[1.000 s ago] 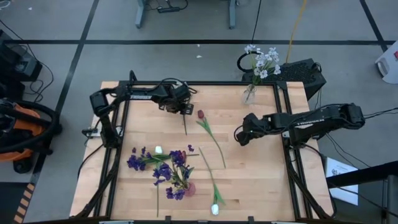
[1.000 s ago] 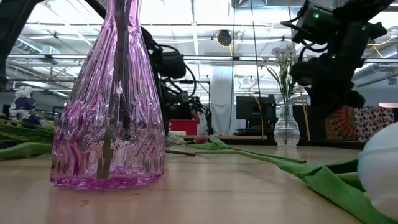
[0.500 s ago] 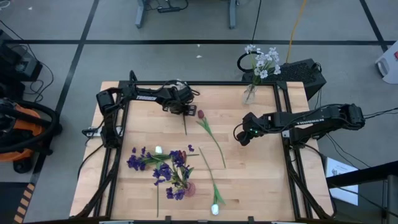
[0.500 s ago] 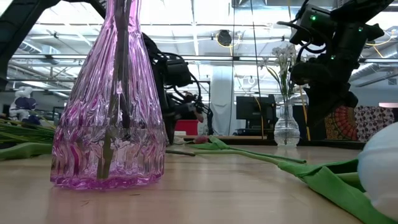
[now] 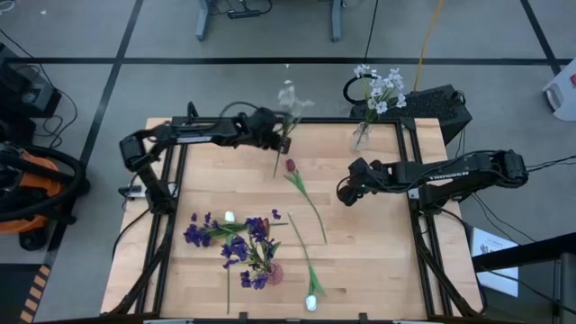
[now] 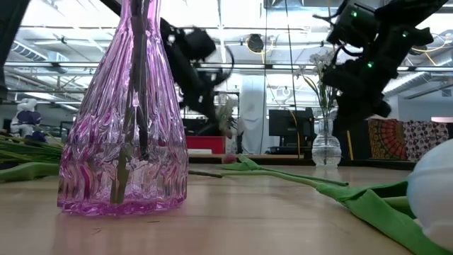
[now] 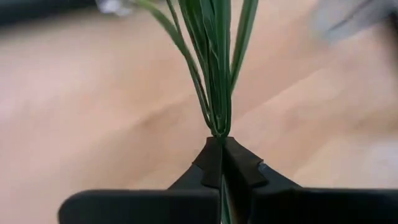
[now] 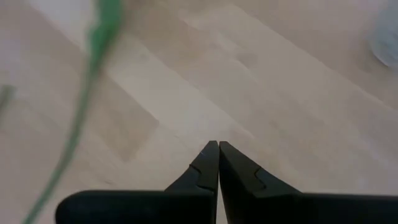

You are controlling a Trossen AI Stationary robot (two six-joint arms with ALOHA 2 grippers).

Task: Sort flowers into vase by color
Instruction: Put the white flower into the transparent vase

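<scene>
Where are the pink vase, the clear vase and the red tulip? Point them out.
pink vase (image 6: 124, 142), low view, on its ribbed glass body
clear vase (image 5: 361, 137), high view, on its glass base
red tulip (image 5: 290, 166), high view, on its bud

The high view looks straight down on the whole tabletop from well above. The low view sits at tabletop height, facing level across into the room, very near the pink vase (at 7 o'clock in the high view). Both share the clear vase at 1 o'clock. Each wrist view looks closely past its own gripper at the wood.
</scene>
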